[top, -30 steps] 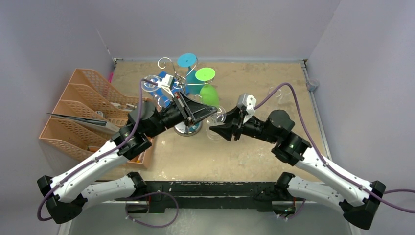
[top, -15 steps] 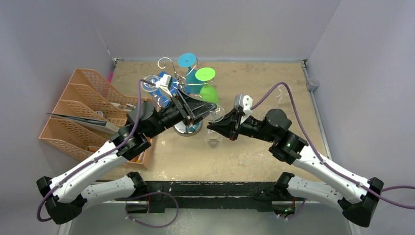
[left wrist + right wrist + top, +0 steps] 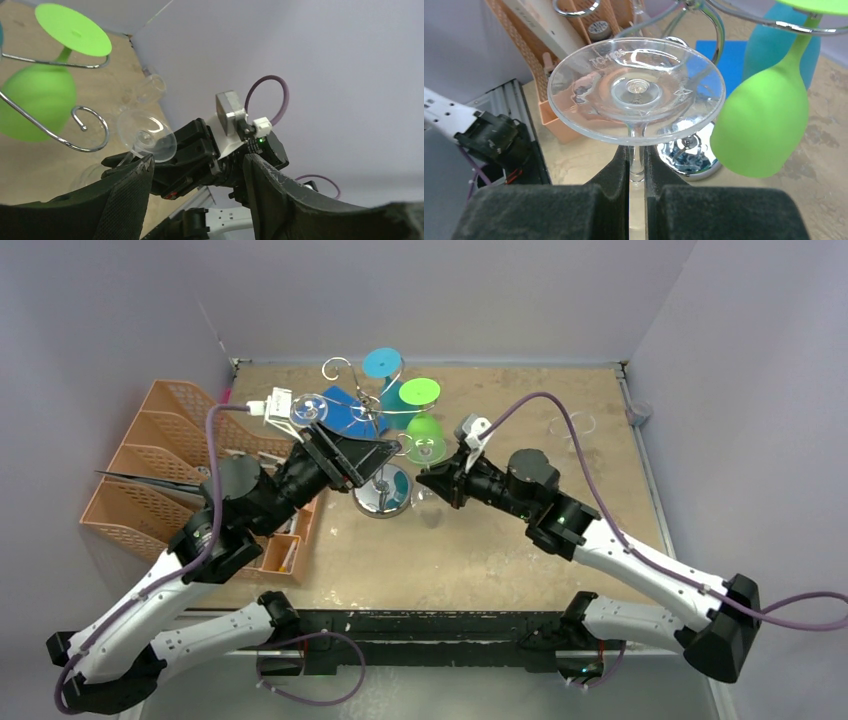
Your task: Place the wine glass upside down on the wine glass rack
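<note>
The clear wine glass (image 3: pixel 636 90) hangs upside down, foot up, its stem clamped in my right gripper (image 3: pixel 636 167), which is shut on it. From above, the wine glass (image 3: pixel 428 449) sits just right of the chrome wine glass rack (image 3: pixel 365 400), beside a hanging green glass (image 3: pixel 425 432). My left gripper (image 3: pixel 372 465) is open over the rack's round base (image 3: pixel 383 492) and holds nothing. In the left wrist view the wine glass foot (image 3: pixel 147 137) shows past my left gripper (image 3: pixel 197 170), near a scroll-ended rack arm (image 3: pixel 90 130).
A green glass (image 3: pixel 764 120), a blue glass (image 3: pixel 382 362) and another clear one (image 3: pixel 308 410) hang on the rack. An orange desk organiser (image 3: pixel 170 470) stands at the left. Spare clear glasses (image 3: pixel 570 425) lie at the back right. Walls enclose the table.
The right gripper closed on the wine glass stem and carried it left and back toward the rack. The left gripper opened, let go of the glass and drew back to the left.
</note>
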Motion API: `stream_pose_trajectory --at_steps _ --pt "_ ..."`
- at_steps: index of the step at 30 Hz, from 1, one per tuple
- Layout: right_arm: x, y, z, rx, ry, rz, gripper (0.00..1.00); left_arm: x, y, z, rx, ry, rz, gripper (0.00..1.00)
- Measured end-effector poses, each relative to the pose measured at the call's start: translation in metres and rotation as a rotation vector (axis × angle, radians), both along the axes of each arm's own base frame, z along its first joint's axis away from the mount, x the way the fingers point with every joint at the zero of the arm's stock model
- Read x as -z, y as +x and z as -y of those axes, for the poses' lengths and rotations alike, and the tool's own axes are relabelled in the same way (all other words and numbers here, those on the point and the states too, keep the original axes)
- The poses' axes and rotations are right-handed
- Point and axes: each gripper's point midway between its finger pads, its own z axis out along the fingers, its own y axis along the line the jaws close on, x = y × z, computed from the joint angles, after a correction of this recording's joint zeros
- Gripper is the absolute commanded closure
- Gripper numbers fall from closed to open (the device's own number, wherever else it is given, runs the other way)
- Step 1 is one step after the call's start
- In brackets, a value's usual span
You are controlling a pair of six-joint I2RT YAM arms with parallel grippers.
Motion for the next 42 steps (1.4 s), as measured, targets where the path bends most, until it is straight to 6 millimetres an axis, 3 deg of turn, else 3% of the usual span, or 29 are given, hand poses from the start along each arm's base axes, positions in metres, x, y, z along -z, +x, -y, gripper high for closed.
stream_pose_trajectory --at_steps 5,12,17,25,42 --pt "0.018 0.022 -0.010 0.071 -0.010 -0.056 1.00 -0.013 -0.005 -0.015 -0.026 0.108 0.127 0.36" --pt "0.009 0.045 -0.018 0.152 0.040 -0.055 1.00 -0.026 -0.013 -0.038 -0.069 0.178 0.255 0.36" --pt "0.008 0.052 -0.024 0.160 0.041 -0.053 1.00 -0.019 -0.009 -0.042 -0.090 0.238 0.275 0.36" --pt "0.023 0.057 -0.033 0.139 0.012 -0.071 1.00 -0.016 -0.008 -0.049 -0.115 0.271 0.281 0.35" --pt "0.022 0.042 -0.058 -0.046 0.006 -0.080 1.00 0.005 0.000 -0.066 -0.190 0.369 0.210 0.35"
